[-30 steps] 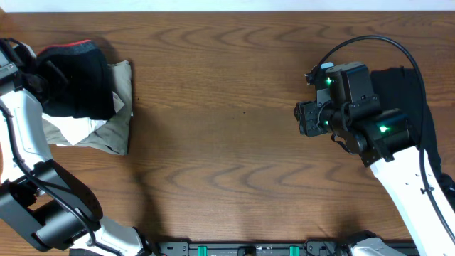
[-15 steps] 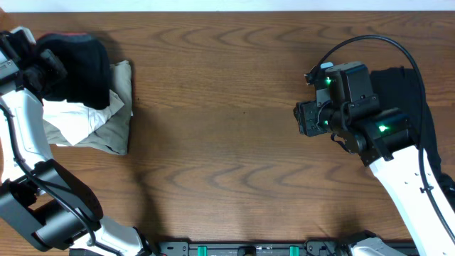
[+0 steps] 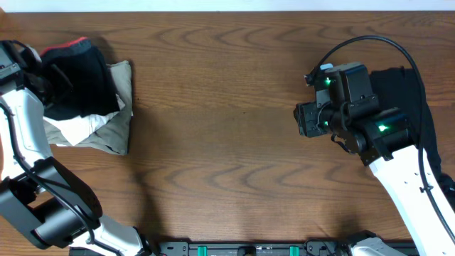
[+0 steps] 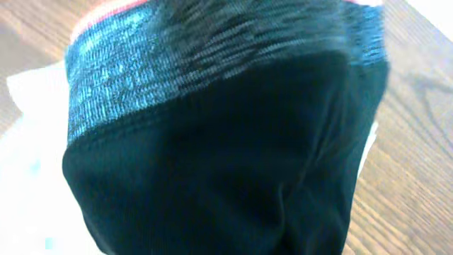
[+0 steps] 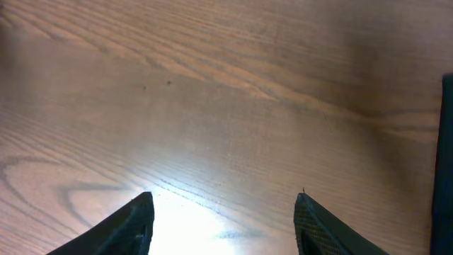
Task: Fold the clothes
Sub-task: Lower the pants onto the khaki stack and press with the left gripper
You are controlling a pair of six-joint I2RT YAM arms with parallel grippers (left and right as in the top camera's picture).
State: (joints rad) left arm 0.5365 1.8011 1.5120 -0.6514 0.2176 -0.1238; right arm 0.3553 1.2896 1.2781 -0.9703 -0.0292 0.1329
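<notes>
left fingers (image 3: 34, 80) clenched on black pants (image 3: 82, 85) atop khaki pile (image 3: 106, 131) | right fingers (image 5: 134, 221) released over table (image 3: 227, 142) | black piece (image 3: 398, 89) left to fold

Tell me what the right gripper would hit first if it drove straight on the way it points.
Probably just the bare wooden table: nothing stands ahead of the right gripper, though depth is hard to judge.

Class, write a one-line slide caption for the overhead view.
Left jaws grip black pants over beige cloth; right jaws open above wooden table.
</notes>
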